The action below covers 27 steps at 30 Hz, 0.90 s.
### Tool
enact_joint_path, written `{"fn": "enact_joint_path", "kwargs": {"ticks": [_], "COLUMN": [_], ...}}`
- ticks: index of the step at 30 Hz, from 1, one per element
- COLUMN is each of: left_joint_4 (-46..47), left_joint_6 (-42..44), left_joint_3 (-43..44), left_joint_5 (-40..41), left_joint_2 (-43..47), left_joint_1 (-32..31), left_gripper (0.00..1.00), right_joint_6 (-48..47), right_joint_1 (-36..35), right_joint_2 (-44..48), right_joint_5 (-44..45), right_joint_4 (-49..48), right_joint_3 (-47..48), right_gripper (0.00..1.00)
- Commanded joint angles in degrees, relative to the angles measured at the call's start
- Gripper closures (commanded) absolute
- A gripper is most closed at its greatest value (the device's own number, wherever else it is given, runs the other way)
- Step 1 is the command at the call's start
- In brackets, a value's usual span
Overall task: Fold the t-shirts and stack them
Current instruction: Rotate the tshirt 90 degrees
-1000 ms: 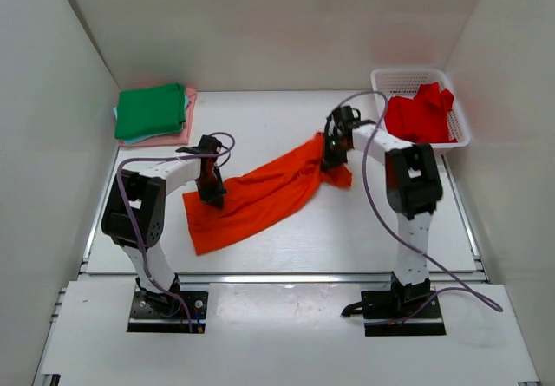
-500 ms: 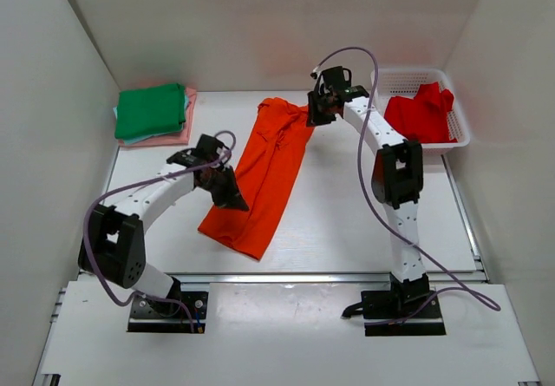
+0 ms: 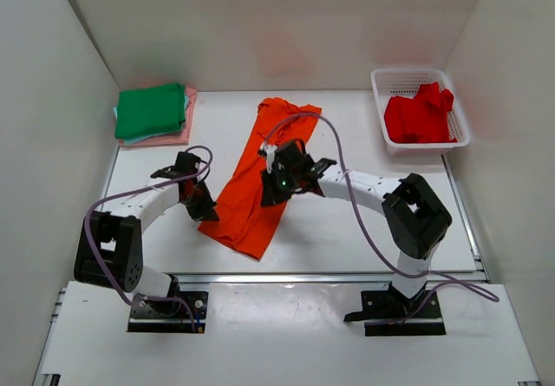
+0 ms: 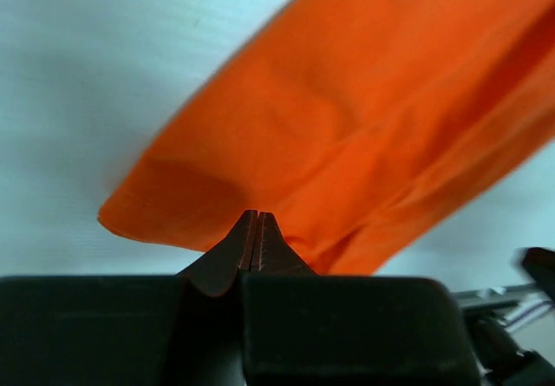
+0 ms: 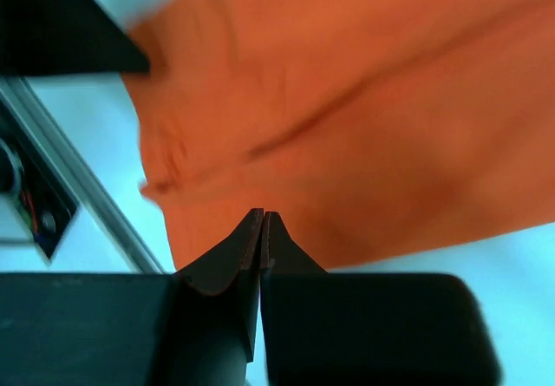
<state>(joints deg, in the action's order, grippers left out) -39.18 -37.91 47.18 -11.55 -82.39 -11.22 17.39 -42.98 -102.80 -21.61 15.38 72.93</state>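
The left hand (image 4: 257, 223), closed and empty, moves just above the hem of the bright orange cloth t-shirt (image 3: 276, 130); the right hand (image 5: 262, 221), also closed, moves above mid-shirt.

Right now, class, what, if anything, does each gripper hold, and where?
The left gripper is shut on nothing, above the orange t-shirt at its near left edge. The right gripper is shut over the shirt's middle; a grip cannot be told.
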Motion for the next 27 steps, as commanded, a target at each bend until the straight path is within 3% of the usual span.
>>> {"fn": "enact_joint_path", "kwargs": {"ticks": [1,7,15,21,27], "left_joint_4": [3.3,3.0,3.8,4.5,3.2], "left_joint_6": [0.7,1.4,-1.5,-6.6,-9.1], "left_joint_3": [-2.5,-11.0,-17.9,-16.2,-11.1], "left_joint_5": [4.5,5.3,0.6,-3.5,-6.2], "left_joint_2": [0.8,1.9,6.3,6.6,6.4], "left_joint_1": [-1.8,-4.4,-10.9,-22.3,-25.3], "left_gripper": [1.0,1.0,1.0,1.0,1.0], "right_joint_6": [5.3,4.7,3.4,0.0,-1.0], "right_joint_1": [-2.2,-4.1,1.4,7.3,9.9], "right_joint_2": [0.2,-2.1,3.0,7.7,14.2], "right_joint_5": [-3.0,-4.4,3.2,6.0,6.1], "right_joint_4": [-6.8,-7.3,-1.5,3.4,7.9], "right_joint_3": [-6.2,-15.3,-24.7,-27.3,-26.9], "right_gripper": [1.0,1.0,1.0,1.0,1.0]}}
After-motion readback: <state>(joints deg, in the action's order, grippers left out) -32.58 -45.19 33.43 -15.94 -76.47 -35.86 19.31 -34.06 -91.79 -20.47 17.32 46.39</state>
